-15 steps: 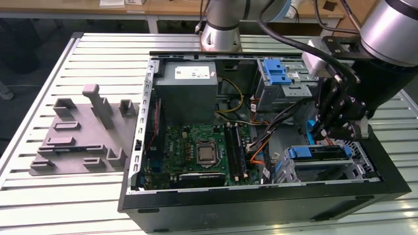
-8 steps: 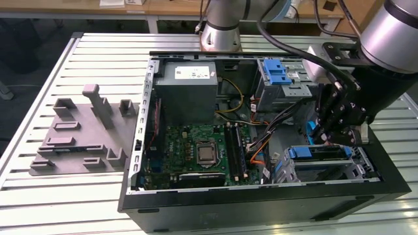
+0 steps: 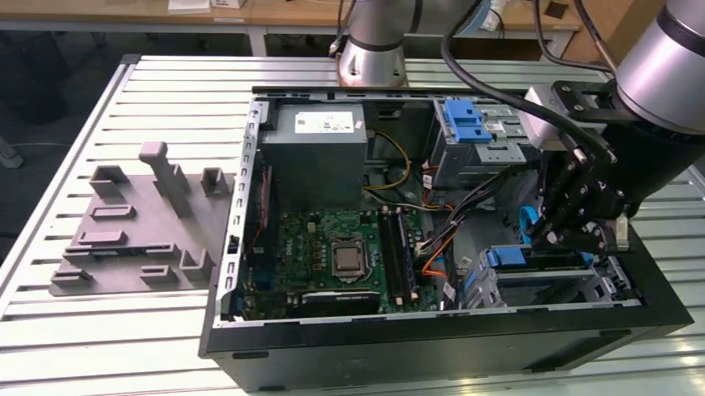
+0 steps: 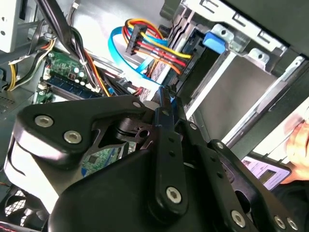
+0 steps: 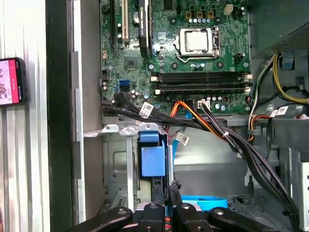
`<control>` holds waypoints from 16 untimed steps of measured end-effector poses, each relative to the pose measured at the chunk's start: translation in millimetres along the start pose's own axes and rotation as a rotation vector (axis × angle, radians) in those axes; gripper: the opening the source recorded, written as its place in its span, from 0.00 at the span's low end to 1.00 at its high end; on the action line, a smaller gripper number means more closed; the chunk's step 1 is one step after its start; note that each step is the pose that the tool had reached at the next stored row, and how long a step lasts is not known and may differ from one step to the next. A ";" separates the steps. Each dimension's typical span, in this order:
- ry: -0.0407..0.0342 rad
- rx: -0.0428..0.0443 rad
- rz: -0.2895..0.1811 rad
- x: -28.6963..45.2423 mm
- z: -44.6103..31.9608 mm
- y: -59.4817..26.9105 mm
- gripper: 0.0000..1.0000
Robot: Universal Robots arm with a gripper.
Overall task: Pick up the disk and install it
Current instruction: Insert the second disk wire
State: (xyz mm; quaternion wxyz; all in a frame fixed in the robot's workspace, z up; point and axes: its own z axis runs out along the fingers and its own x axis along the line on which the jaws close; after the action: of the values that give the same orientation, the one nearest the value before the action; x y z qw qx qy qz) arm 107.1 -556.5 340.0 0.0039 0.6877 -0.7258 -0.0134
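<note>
An open black computer case (image 3: 441, 338) lies on its side on a ribbed metal tabletop (image 3: 111, 330). The arm reaches down from the exterior view's right, its black gripper (image 3: 573, 235) low inside the case beside the metal drive cage (image 3: 562, 285). Space there is tight, hemmed by cage walls and bundled cables (image 5: 217, 128). The fingers (image 5: 170, 193) sit pressed together on a thin blue-edged part, seemingly the disk (image 5: 153, 162) standing in the cage slot. A green motherboard (image 3: 330, 256) lies nearby.

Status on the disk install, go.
Hand down inside the case, at the drive cage. Blue-framed disk looks edge-on in the cage, beside the hand. Cables crowd close by.
</note>
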 end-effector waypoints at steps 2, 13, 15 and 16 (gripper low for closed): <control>-0.0001 -0.0001 0.000 0.1 1.1 -1.5 0.16; 0.0004 0.0000 0.000 1.9 5.9 -2.5 0.16; 0.0001 -0.0001 0.000 1.9 6.1 -3.1 0.16; 0.0001 -0.0001 0.000 1.8 6.1 -3.3 0.16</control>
State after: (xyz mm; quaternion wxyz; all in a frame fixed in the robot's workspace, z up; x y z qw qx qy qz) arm 110.2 -558.4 333.7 0.0040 0.6877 -0.7258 -0.0134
